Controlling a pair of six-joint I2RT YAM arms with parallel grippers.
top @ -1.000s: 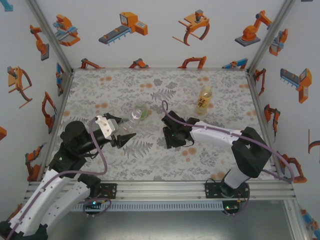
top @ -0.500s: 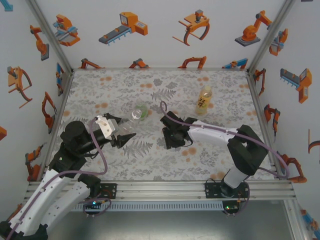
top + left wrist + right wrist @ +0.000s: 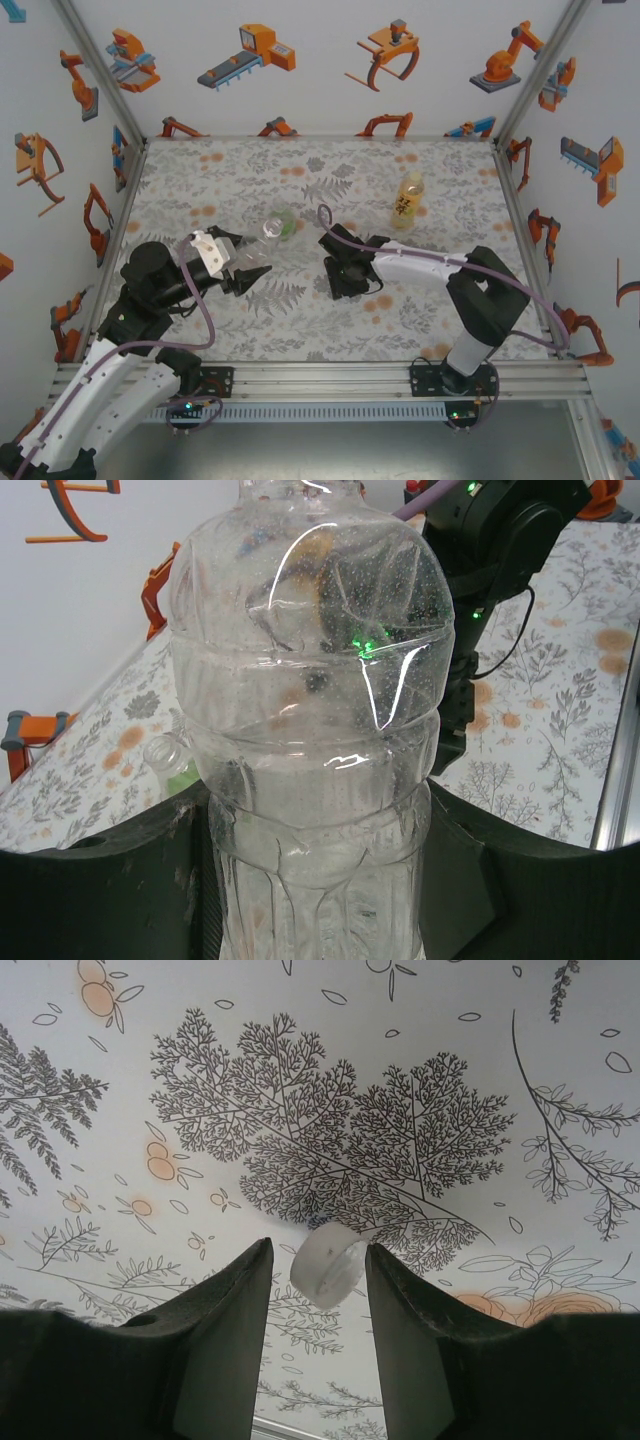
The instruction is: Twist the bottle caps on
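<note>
My left gripper is shut on the colourless bottle, whose body fills the space between the black fingers; in the top view this bottle points toward the table's middle. My right gripper points down at the table. In the right wrist view a white cap sits tilted between the narrowly open jaws of the right gripper, leaning on the right finger with a gap to the left one. The green-tinted bottle stands upright. The yellow-orange bottle stands upright at the back right.
The table has a leaf-and-flower patterned cover, bounded by white walls and a metal rail at the near edge. The green-tinted bottle's open neck shows beside the held bottle in the left wrist view.
The right arm's elbow and wrist have shifted a little to the left over the cap, and its jaws have narrowed slightly. The left arm and its bottle have not moved.
</note>
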